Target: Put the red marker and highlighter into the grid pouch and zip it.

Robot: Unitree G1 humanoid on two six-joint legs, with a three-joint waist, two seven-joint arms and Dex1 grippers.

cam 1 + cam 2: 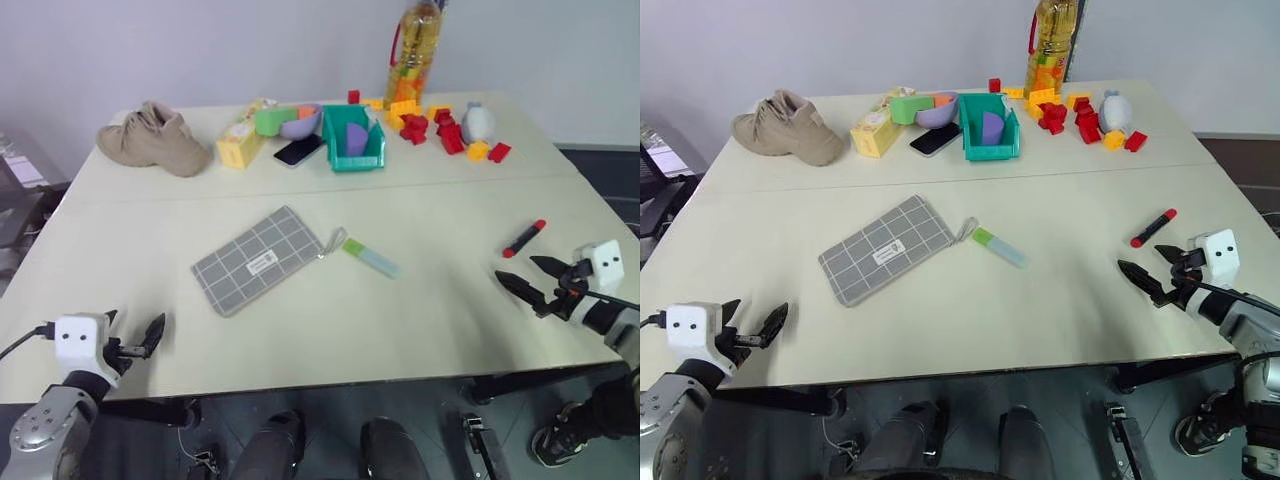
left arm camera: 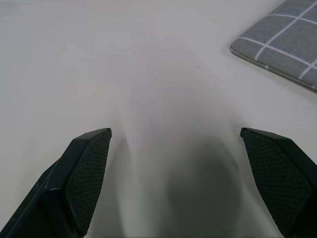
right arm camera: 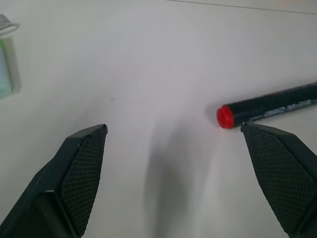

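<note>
Left tool: your left tool (image 1: 133, 341) hovers over the near left edge of the worktop (image 1: 420, 320), fingers spread wide apart, nothing between them. In its wrist view a corner of the pouch lies ahead of the fingers, apart from them.
Right tool: your right tool (image 1: 522, 277) sits over the near right part of the worktop, fingers wide apart and empty.
Red marker: the red marker (image 1: 524, 238) lies flat on the right side, just beyond your right tool and not touching it; its wrist view shows the marker's red-tipped dark end (image 3: 225, 116) close by one finger (image 3: 282, 173).
Highlighter: the highlighter (image 1: 370, 257) lies flat near the centre, green end towards the pouch, just beside the zipper loop (image 1: 333, 242).
Grid pouch: the grid pouch (image 1: 260, 259) lies flat left of centre, at a slant; you cannot tell whether its zip is undone.
Far edge: a shoe (image 1: 152, 138), a teal bin (image 1: 352, 140), toy blocks (image 1: 430, 122) and a bottle (image 1: 414, 50) stand well apart from these.
</note>
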